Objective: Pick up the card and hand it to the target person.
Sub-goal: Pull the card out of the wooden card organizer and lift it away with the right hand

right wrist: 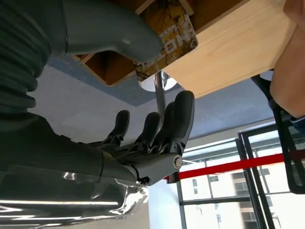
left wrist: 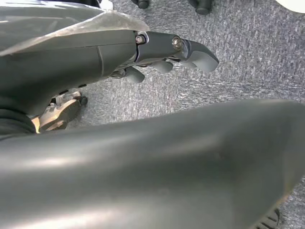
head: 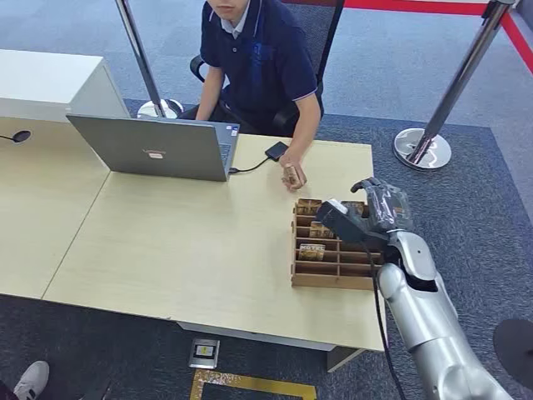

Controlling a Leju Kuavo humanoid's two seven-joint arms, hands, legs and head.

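Our right hand [head: 377, 208] hovers over the wooden divided tray [head: 301, 279], fingers [right wrist: 169, 124] apart, holding nothing, prob. lining up a pinch. Cards [head: 312, 251] sit upright in slots just beneath it; person's hand [head: 293, 176] waits just beyond. Left hand [left wrist: 172, 50] hangs idle, fingers apart.

Office reception area, pale desk [head: 188, 242], open laptop [head: 157, 148], carpet, queue stanchions [head: 434, 125]
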